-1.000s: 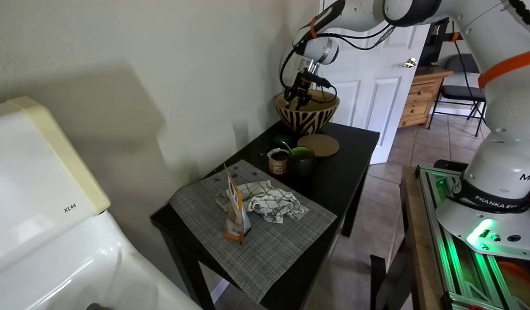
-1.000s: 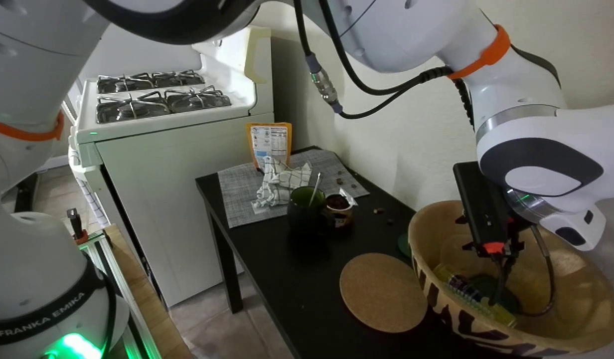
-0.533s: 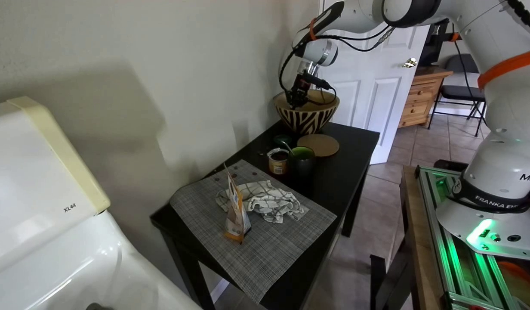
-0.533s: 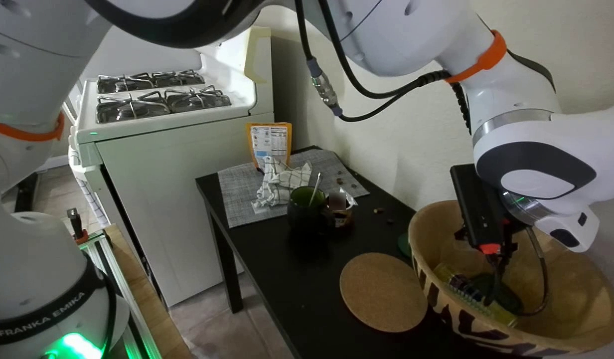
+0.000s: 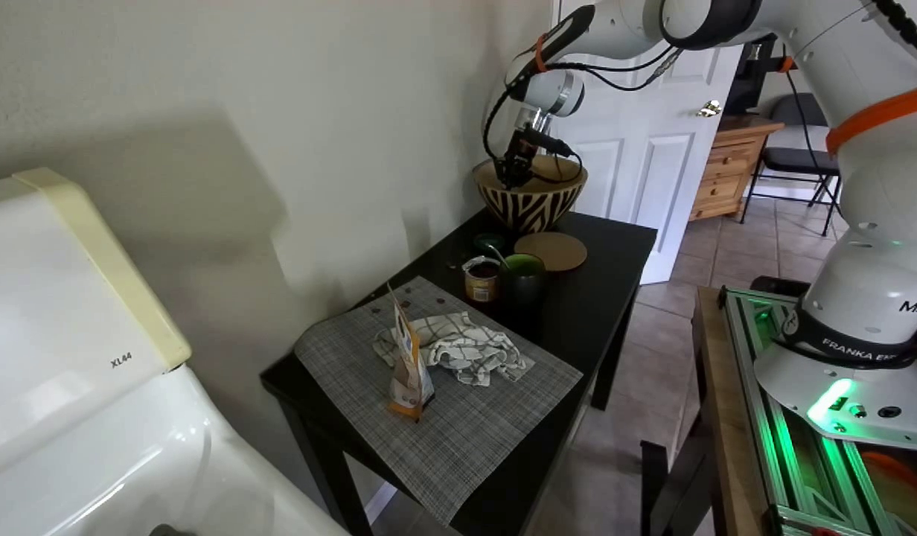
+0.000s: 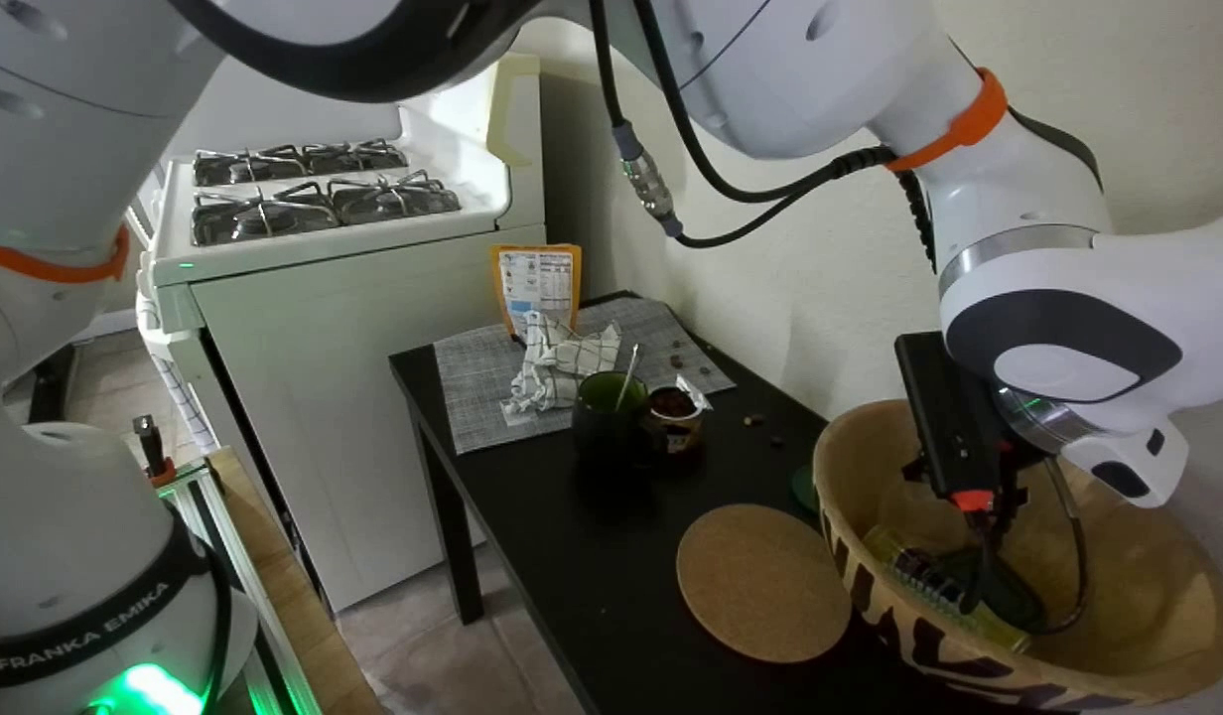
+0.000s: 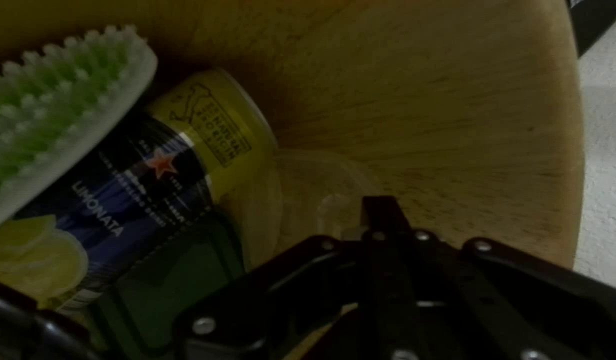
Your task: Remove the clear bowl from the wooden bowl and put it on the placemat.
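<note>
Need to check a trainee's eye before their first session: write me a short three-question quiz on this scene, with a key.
1. Multiple choice: which of these lies on the placemat?
A) flat tan disc
B) checked cloth
C) scrub brush

2. True or false: in the wrist view, the clear bowl is inside the wooden bowl.

3. Short answer: what large white word is printed on the dark part of the can in the wrist view?

Key:
1. B
2. True
3. LIMONATA
</note>
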{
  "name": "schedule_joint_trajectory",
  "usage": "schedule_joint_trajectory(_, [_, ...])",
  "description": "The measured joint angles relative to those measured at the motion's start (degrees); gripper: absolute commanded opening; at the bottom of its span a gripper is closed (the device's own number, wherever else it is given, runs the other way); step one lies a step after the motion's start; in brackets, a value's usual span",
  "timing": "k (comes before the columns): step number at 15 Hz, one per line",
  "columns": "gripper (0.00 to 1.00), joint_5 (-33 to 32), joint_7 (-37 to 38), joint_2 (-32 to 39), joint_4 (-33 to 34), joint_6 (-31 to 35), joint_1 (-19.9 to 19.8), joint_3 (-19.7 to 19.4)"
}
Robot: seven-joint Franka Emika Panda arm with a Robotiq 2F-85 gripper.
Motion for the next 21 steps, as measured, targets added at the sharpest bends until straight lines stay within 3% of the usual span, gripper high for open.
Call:
schedule_joint_trajectory(2, [0.36, -0.02, -0.18, -0.02, 0.0, 0.07, -0.01, -0.01])
schedule_joint_trajectory(11, [1.0, -0.34, -0.99, -0.82, 0.0, 3.12, -0.02, -0.4])
schedule_joint_trajectory(18, [1.0, -7.38, 0.12, -0.11, -0.09, 4.09, 0.93, -2.49])
schedule_joint_trajectory(21, [0.91, -10.3, 1.35, 0.33, -0.09, 4.2, 2.21, -3.39])
